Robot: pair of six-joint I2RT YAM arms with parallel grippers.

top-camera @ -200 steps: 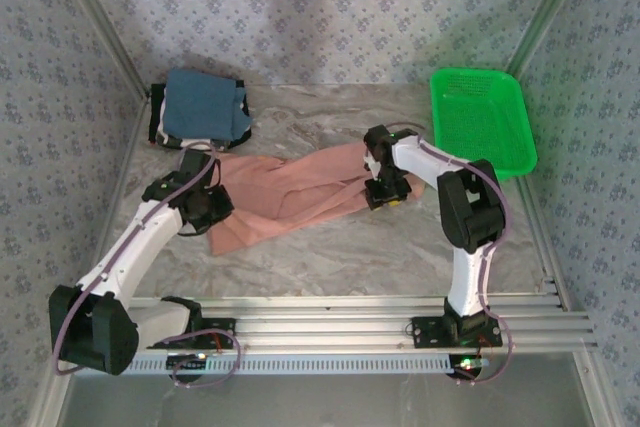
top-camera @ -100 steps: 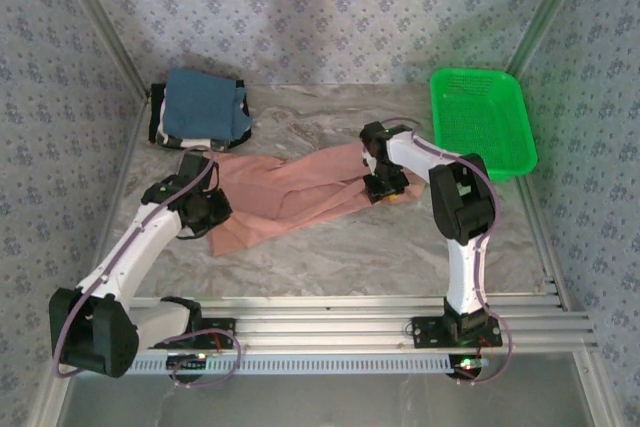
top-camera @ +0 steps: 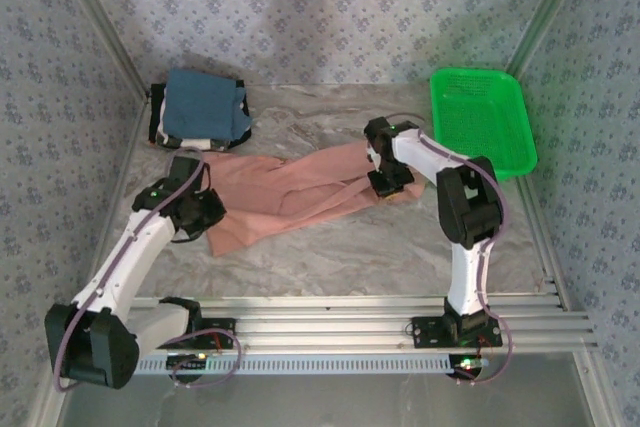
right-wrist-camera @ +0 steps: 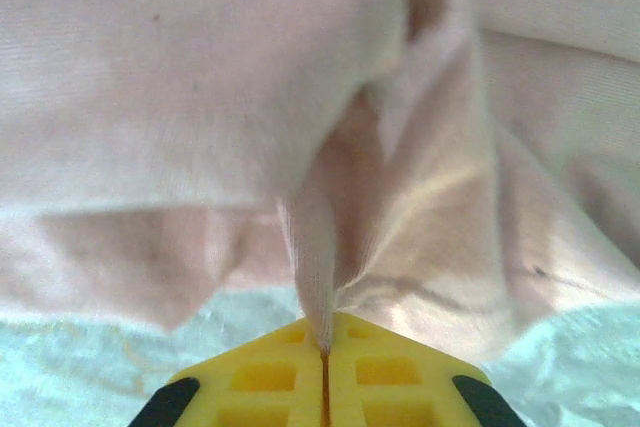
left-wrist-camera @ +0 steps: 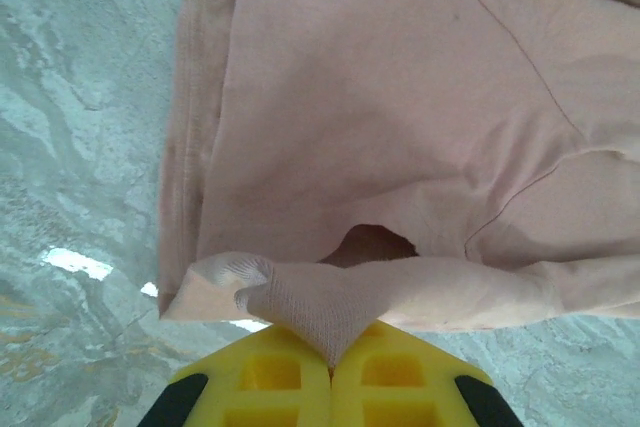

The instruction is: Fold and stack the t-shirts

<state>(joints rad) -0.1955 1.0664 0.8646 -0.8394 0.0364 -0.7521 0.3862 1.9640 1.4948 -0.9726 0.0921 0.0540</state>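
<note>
At opposite ends of the salmon-pink t-shirt [top-camera: 290, 197], left pincer [left-wrist-camera: 330, 359] and right pincer [right-wrist-camera: 325, 345] each clench its cloth; lifting evenly and pulling apart should spread it flat.

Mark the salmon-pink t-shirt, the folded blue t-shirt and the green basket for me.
salmon-pink t-shirt [top-camera: 290, 192], top external view, middle of the cloth.
folded blue t-shirt [top-camera: 205, 105], top external view, centre of its top face.
green basket [top-camera: 480, 122], top external view, bare mesh floor.
</note>
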